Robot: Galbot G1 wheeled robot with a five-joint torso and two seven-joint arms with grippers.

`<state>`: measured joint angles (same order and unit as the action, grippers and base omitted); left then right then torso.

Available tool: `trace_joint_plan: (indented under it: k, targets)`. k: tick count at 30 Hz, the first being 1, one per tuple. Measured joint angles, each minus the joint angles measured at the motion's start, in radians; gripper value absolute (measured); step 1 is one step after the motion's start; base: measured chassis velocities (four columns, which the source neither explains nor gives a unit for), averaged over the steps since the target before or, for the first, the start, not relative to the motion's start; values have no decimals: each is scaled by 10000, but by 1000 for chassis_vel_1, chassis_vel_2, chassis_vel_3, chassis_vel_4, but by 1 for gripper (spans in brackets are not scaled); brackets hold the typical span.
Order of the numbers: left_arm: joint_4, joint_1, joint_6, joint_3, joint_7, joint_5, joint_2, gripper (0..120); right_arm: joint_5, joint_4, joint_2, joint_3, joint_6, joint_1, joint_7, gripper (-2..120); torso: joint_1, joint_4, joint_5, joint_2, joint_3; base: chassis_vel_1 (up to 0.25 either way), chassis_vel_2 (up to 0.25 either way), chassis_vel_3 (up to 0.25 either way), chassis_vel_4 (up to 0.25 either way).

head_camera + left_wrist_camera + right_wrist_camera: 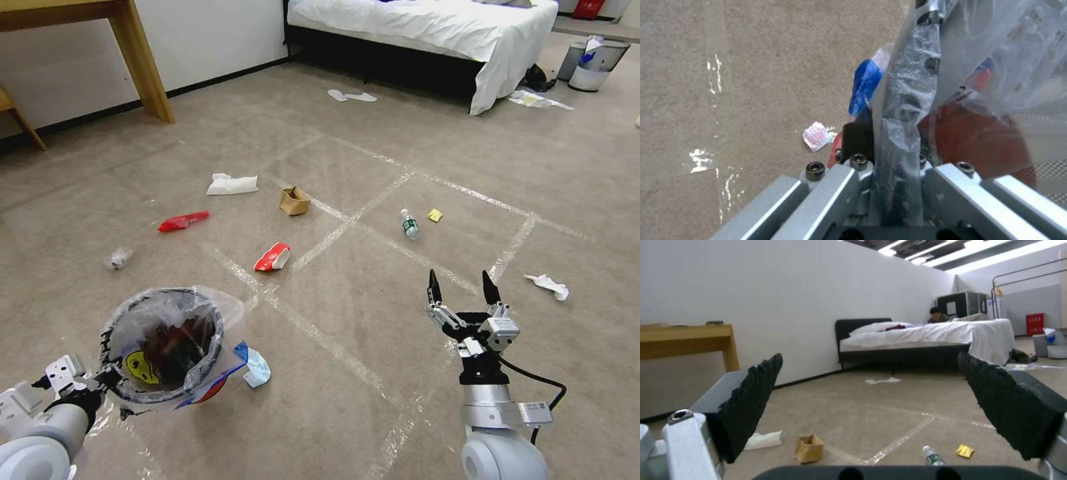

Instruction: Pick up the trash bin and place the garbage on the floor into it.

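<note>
The trash bin, black-rimmed with a clear bag liner and a yellow smiley mark, hangs low at the near left. My left gripper is shut on its rim. My right gripper hovers open and empty over the carpet at the near right. The garbage lies ahead: a red-white wrapper, a red wrapper, a white tissue, a brown box, a bottle, a yellow scrap and a tissue wad. In the right wrist view the box and the bottle lie beyond the open fingers.
A small red-white wrapper lies on the carpet under the bin. A clear crumpled scrap sits at the left. Beyond are white slippers, a bed, a wooden desk leg and grey bins. Tape lines cross the carpet.
</note>
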<state>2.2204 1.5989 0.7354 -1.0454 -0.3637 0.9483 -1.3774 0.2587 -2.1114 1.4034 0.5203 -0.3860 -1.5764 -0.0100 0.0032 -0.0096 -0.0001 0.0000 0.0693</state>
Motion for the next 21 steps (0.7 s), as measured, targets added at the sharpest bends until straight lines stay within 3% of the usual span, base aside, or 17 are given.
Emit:
trace_joint_plan:
  k: [15, 21]
  targets:
    - [140, -68, 1, 81, -10, -29, -186, 0, 117, 58, -197, -337, 183, 143, -158, 100, 0, -1, 1, 1, -1, 0, 0, 0, 0]
    - [248, -67, 0, -110, 25, -74, -256, 0, 654, 227, -672, -1205, 879, 683, -475, 100, 0, 0, 1, 0, 0, 0, 0, 0, 0]
